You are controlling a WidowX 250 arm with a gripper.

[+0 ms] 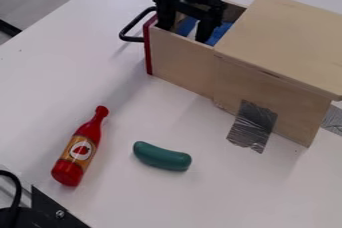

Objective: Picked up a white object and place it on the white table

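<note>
In the camera view my black gripper (186, 28) hangs at the top centre, over and partly inside the open drawer (179, 64) of a wooden box. Its two fingers stand apart, one near the drawer's red-edged front, the other near its side wall. A small white patch (193, 34) shows low between them beside something blue (218, 33) in the drawer; whether the fingers touch it I cannot tell. The drawer wall hides the lower part of it. The white table (200, 197) spreads around the box.
A red bottle (81, 148) lies at the lower left, with a green pickle-shaped toy (162, 156) to its right. The box's wooden top (287, 42) rises at the right, a black handle (131, 31) juts from the drawer front, and silver tape (252, 126) runs onto the table.
</note>
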